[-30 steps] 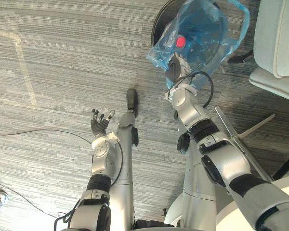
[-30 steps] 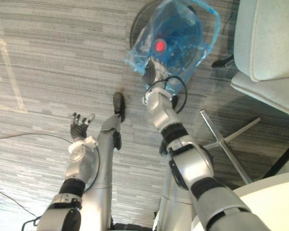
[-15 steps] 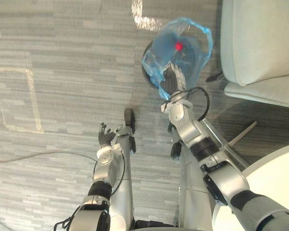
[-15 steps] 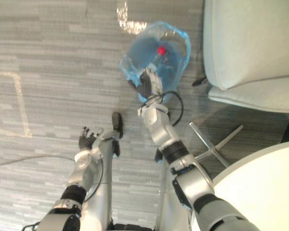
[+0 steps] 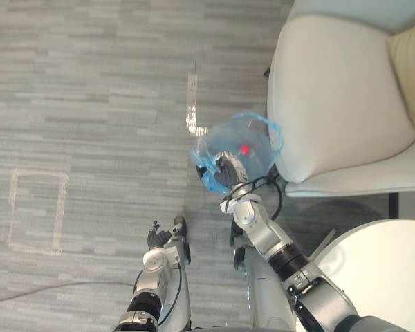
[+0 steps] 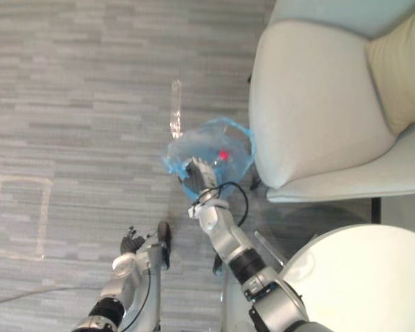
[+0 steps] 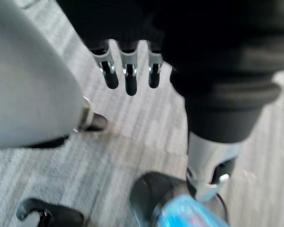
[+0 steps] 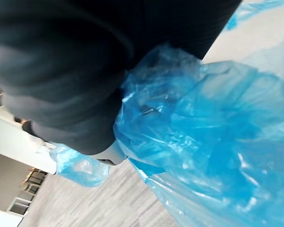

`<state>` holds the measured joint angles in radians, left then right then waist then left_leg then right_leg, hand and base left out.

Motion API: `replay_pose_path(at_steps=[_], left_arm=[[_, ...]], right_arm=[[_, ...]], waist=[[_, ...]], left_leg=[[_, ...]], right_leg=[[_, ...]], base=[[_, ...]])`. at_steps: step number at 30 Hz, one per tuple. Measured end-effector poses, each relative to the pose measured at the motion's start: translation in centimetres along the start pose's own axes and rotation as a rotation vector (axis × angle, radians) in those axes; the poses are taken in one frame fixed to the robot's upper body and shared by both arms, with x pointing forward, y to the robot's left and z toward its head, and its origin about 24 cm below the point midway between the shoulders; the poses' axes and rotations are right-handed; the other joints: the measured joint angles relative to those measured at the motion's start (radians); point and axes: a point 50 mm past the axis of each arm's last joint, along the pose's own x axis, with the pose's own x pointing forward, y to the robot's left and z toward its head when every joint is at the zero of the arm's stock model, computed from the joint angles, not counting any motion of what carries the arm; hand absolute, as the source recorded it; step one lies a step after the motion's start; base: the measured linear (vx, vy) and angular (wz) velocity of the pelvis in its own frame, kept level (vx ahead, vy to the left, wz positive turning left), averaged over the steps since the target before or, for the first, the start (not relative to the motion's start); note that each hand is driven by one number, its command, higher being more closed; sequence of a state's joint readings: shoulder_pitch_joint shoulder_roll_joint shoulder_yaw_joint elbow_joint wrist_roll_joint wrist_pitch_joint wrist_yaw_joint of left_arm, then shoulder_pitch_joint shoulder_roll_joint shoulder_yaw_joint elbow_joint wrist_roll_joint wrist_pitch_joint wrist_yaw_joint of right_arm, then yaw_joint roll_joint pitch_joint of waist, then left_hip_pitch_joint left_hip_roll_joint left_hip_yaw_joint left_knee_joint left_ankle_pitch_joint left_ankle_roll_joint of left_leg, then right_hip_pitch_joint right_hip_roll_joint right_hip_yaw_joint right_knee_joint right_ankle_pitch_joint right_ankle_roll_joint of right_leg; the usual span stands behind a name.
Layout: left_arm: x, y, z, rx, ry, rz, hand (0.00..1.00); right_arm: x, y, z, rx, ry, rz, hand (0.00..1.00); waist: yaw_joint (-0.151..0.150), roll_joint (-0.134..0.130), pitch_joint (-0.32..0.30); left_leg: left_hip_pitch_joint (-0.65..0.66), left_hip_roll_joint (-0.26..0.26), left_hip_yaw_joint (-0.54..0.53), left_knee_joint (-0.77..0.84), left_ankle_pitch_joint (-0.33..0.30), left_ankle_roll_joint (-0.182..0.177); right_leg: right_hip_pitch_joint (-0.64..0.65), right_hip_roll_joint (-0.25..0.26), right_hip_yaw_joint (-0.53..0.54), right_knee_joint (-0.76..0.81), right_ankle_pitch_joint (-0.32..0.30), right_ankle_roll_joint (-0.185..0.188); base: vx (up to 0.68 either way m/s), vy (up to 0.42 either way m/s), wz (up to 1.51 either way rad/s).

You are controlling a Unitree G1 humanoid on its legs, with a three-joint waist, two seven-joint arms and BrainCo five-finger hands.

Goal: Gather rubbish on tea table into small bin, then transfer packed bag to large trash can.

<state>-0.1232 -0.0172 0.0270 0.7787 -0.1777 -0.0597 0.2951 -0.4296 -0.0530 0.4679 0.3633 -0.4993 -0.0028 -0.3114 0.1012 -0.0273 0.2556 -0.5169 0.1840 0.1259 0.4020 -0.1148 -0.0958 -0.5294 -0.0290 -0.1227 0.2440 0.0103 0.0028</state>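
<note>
A blue plastic bag point(image 5: 241, 146) with a red item point(image 5: 245, 149) inside hangs bunched at the top in my right hand point(image 5: 225, 173), which is shut on its edge. The bag's blue film point(image 8: 203, 142) presses right against the hand's dark cover in the right wrist view. A dark round small bin point(image 7: 149, 196) stands on the carpet directly under the bag; whether the bag is still inside it cannot be made out. My left hand point(image 5: 155, 236) is low beside my body, its fingers point(image 7: 128, 78) straight and holding nothing.
A pale armchair point(image 5: 339, 104) with a cream cushion point(image 5: 411, 62) stands close to the right of the bag. A white round table point(image 5: 384, 277) fills the lower right. A taped rectangle point(image 5: 34, 207) marks the grey carpet at the left.
The camera has swung, bringing more of the armchair and table into view. My right hand still grips the blue bag over the bin. The left hand stays open at my side.
</note>
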Motion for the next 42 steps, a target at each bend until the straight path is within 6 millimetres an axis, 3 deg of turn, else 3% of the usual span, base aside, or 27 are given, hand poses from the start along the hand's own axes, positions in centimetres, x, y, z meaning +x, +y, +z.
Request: replay_pose_path(at_steps=[4,7,10,14,16,20,28,42], left_arm=[[-0.6,-0.1,-1.9,0.084,0.050,-0.040,0.00],[-0.6,0.3,-2.2,0.103,0.061,-0.037,0.00],[-0.6,0.6,-1.2,0.102,0.017,-0.040,0.00],[-1.2,0.6,2.2,0.107,-0.153,-0.080,0.00],[-2.1,0.6,4.9,0.140,-0.295,-0.123,0.00],[-3.4,0.4,7.7,0.202,-0.465,-0.159,0.00],[-4.2,0.0,9.6,0.294,-0.569,-0.224,0.00],[-5.2,-3.5,10.5,0.447,-0.648,-0.422,0.00]], right_arm=[[-1.7,2.0,-0.6,0.107,0.038,0.103,1.00],[-2.1,2.2,-0.9,0.151,0.045,0.147,1.00],[-2.3,1.8,-1.5,0.134,0.050,0.171,1.00],[-2.4,-0.1,-0.8,0.152,-0.018,0.179,1.00],[-2.5,-1.3,0.0,0.159,-0.084,0.181,1.00],[-2.8,-2.6,0.3,0.175,-0.137,0.213,1.00],[-3.1,-4.7,0.5,0.164,-0.183,0.241,1.00],[-1.7,-4.4,3.0,0.170,-0.280,0.286,1.00]], waist=[[-0.017,-0.010,-0.074],[-0.037,-0.013,-0.090],[-0.045,-0.014,-0.102],[-0.047,-0.019,-0.124],[-0.049,-0.028,-0.154],[-0.050,-0.030,-0.181],[-0.067,-0.031,-0.188],[-0.091,-0.033,-0.203]], left_leg=[[0.135,-0.019,0.008,-0.101,0.013,-0.013],[0.206,-0.035,0.017,-0.160,0.027,-0.013],[0.243,-0.049,0.025,-0.190,0.036,-0.007],[0.313,-0.063,0.027,-0.217,0.036,-0.006],[0.328,-0.069,0.031,-0.230,0.036,-0.005],[0.364,-0.075,0.051,-0.246,0.035,-0.003],[0.390,-0.085,0.061,-0.255,0.037,0.001],[0.424,-0.089,0.088,-0.260,0.035,0.005]], right_leg=[[0.139,0.004,0.005,-0.116,0.044,-0.002],[0.225,0.004,0.018,-0.211,0.087,0.009],[0.272,-0.004,0.023,-0.267,0.113,0.014],[0.352,-0.008,0.041,-0.317,0.128,0.023],[0.358,-0.010,0.051,-0.321,0.129,0.024],[0.378,-0.015,0.073,-0.327,0.132,0.028],[0.393,-0.021,0.093,-0.333,0.141,0.034],[0.407,-0.023,0.128,-0.335,0.146,0.035]], base=[[0.11,0.009,-0.07],[0.09,0.026,-0.06],[0.04,0.034,-0.02],[0.01,0.020,-0.01],[-0.01,0.018,-0.09],[-0.01,0.025,-0.13],[-0.01,0.014,-0.07],[-0.02,0.006,-0.07]])
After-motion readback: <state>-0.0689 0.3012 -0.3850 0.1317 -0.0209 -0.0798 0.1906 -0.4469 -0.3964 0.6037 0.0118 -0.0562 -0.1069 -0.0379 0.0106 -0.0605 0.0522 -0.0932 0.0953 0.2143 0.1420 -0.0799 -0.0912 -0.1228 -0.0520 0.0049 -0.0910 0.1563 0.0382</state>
